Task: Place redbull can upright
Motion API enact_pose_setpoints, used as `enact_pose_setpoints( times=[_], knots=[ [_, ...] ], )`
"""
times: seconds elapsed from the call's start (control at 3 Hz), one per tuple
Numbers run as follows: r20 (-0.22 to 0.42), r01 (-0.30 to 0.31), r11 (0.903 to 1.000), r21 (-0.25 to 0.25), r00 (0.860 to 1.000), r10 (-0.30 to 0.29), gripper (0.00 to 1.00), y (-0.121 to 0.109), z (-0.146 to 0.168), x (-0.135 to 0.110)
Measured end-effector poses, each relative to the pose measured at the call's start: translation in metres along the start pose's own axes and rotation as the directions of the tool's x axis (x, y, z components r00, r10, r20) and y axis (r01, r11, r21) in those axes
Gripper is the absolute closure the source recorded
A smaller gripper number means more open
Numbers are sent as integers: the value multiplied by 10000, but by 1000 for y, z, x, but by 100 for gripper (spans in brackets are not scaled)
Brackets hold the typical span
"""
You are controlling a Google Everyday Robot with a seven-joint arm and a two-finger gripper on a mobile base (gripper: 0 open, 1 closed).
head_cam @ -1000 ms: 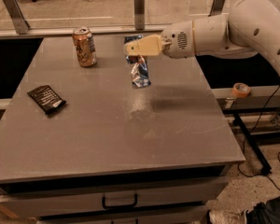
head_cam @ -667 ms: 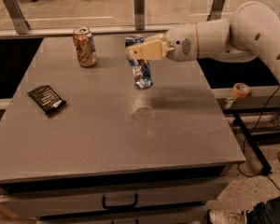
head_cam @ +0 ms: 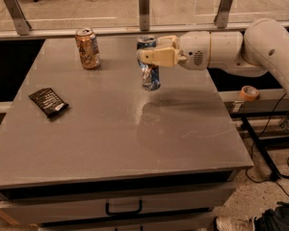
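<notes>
1. The redbull can [head_cam: 151, 78] now stands close to vertical, its silver top showing above the gripper. A second ago it hung tilted beneath it, so the uprighting looks nearly done.
2. I cannot tell whether its base touches the counter [head_cam: 111, 143].
3. The gripper [head_cam: 148, 55] reaches in from the right, clenched around the can's upper half.
4. Both are right of the gold-brown can [head_cam: 87, 48], well apart from it.
</notes>
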State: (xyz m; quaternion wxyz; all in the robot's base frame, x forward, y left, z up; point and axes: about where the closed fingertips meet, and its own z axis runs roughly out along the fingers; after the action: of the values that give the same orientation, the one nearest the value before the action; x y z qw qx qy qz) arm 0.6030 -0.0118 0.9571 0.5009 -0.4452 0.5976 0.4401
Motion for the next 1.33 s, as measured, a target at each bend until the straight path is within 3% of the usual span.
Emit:
enact_pose_setpoints(
  times=[0.67,1.0,1.33],
  knots=[
    [596,609,9979,226,9963,-622,100,-12,-5,15],
    [705,1035,9923,680,9916,-1083,81,-17,-6,20],
    [1001,1084,9870,1189,9876,-1206,59,-26,-8,26]
  ],
)
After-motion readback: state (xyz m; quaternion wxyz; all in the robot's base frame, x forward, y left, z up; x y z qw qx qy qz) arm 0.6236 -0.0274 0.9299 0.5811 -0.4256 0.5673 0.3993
